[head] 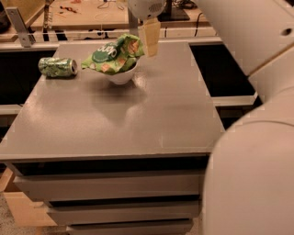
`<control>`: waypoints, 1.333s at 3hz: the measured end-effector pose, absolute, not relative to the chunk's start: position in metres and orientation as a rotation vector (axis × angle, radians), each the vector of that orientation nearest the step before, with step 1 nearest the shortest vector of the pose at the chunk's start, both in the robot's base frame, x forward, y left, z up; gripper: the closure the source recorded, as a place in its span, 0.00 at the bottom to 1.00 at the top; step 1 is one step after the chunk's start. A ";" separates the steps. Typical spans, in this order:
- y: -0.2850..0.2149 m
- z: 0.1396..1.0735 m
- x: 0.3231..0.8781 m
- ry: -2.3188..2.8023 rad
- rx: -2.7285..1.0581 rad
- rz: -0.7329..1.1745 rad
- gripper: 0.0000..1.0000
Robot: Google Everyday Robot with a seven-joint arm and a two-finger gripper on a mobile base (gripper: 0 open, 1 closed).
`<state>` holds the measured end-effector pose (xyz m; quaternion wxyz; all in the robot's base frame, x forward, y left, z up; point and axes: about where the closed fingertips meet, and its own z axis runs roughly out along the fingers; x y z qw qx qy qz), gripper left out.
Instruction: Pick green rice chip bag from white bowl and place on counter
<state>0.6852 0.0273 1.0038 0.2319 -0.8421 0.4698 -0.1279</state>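
Note:
The green rice chip bag is crinkled light green foil with a dark green oval logo. It lies across the white bowl and overhangs its rim. The bowl stands at the back middle of the grey counter. My gripper hangs from above at the back of the counter, just right of the bag's upper right corner and a little above the bowl's rim. It does not visibly hold anything.
A green patterned soda can lies on its side at the counter's left edge, left of the bowl. A wooden workbench with cables runs behind the counter. My arm fills the right side of the view.

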 end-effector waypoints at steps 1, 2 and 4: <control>0.050 0.993 0.694 1.221 -2.407 -0.331 0.00; 0.064 0.978 0.702 1.194 -2.447 -0.270 0.00; 0.082 0.968 0.708 1.153 -2.469 -0.212 0.00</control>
